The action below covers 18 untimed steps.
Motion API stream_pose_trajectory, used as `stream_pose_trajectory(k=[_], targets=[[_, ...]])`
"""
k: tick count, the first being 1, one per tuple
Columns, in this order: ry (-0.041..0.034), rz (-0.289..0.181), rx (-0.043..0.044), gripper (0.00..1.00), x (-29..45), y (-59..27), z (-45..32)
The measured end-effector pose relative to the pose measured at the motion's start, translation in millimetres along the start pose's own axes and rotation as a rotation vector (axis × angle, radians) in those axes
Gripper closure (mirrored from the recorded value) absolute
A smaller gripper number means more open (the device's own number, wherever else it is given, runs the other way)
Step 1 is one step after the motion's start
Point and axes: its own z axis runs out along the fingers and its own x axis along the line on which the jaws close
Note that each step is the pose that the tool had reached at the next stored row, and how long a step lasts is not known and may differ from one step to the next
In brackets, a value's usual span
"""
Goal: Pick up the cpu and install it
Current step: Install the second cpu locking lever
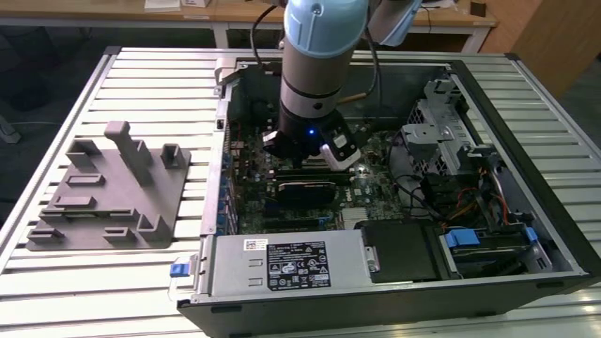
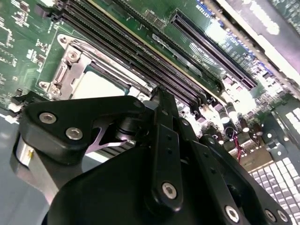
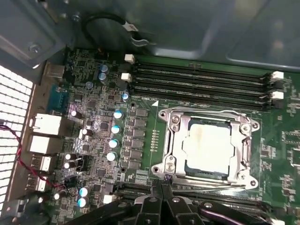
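Single arm [image 1: 314, 63] standing nearly upright, pale blue joint uppermost, grey wrist section pointing straight down, small blue light lit at the wrist. Black tool [image 1: 305, 149] hanging at the lower end. In the first wrist view, black fingers [image 3: 161, 204] drawn close together, tips meeting.

cpu [image 3: 207, 143]: small flat square chip, pale silver-white top with a faint yellowish tint. Lies flat in the motherboard socket [image 3: 172, 159], framed all round by the metal bracket. In the second wrist view a pale corner of it [image 2: 101, 84] shows inside the frame.
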Motion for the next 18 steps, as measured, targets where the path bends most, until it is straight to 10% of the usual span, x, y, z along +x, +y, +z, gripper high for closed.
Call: stream_pose_trajectory(k=[18], targets=[[-0.0018,-0.004,-0.0197,0.89,4.1,-1.6,11.2]])
